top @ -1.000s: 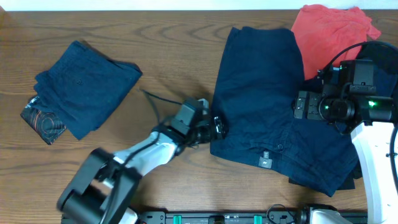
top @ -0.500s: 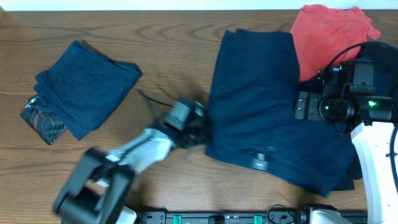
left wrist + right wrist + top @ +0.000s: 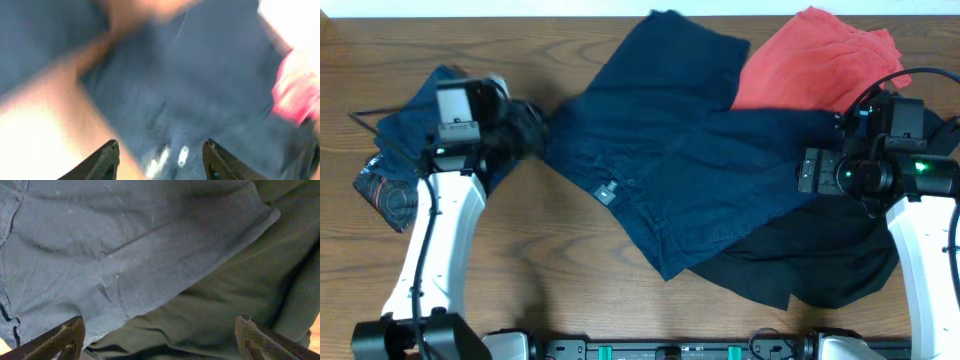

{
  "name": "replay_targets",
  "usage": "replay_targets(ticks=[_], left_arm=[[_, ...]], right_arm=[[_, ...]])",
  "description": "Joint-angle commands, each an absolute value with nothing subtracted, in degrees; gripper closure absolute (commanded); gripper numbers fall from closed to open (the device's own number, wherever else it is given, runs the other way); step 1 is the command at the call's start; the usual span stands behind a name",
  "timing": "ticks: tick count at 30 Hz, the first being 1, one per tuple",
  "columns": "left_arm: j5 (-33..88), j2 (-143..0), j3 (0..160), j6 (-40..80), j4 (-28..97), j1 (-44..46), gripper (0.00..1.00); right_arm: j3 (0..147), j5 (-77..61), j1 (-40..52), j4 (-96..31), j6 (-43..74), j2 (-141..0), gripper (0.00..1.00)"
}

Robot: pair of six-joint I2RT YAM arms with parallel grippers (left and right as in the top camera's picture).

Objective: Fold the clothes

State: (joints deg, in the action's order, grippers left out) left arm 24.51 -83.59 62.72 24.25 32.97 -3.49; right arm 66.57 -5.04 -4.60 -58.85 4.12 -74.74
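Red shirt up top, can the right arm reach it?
Probably yes. The red shirt lies partly bare just beyond the right gripper, whose jaws are open; its lower part is under the navy garment.

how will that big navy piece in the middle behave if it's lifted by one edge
Likely floppy: the navy garment lies creased and rumpled, so it should sag and drape. It overlaps the black garment and coral shirt, so pulling it may drag those. Its thin folds suggest it's light.
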Motion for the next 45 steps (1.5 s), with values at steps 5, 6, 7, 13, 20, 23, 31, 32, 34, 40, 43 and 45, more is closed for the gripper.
replay_targets(ticks=[5,6,7,13,20,23,31,32,34,40,43,45], left_arm=[[27.0,-86.4,58.5,23.3,44.1,6.5,0.43],[27.0,-86.8,57.7,24.2,44.2,8.4,0.38],[27.0,-87.2,56.7,26.1,44.0,10.7,0.35],[27.0,-90.5,51.7,38.5,37.2,22.0,0.28],[27.0,-98.2,48.6,49.0,26.3,29.1,0.28],[27.0,-101.6,48.6,49.0,20.0,30.3,0.28],[25.5,-101.8,50.2,38.6,19.2,27.0,0.94],[24.3,-100.9,51.4,36.6,22.0,25.2,0.94],[22.6,-99.1,54.4,32.2,27.3,21.5,0.94],[22.6,-91.7,67.6,22.8,38.5,9.5,0.94],[21.6,-88.9,70.4,22.5,39.8,5.0,0.94],[18.2,-87.8,70.5,22.5,40.9,2.4,0.94]], right_arm=[[66.8,-4.3,-5.0,-59.6,4.2,-76.2,0.06],[66.8,-4.3,-5.0,-59.6,4.2,-76.4,0.06],[66.8,-4.3,-5.0,-59.7,4.2,-76.6,0.06],[66.8,-4.3,-5.0,-60.1,4.2,-76.7,0.04],[66.8,-4.3,-5.0,-61.0,4.2,-76.7,0.02],[66.8,-4.3,-5.0,-60.9,4.2,-76.7,0.02],[66.8,-4.0,-5.0,-61.5,3.6,-76.7,0.02],[66.8,-4.0,-5.0,-61.6,3.6,-76.7,0.03],[66.8,-4.0,-5.0,-62.0,3.6,-76.7,0.08],[66.8,-4.4,-4.7,-62.5,3.6,-76.9,0.25],[66.6,-5.6,-3.9,-62.7,3.3,-77.2,0.35],[66.3,-7.0,-3.2,-62.6,1.9,-77.8,0.47]])
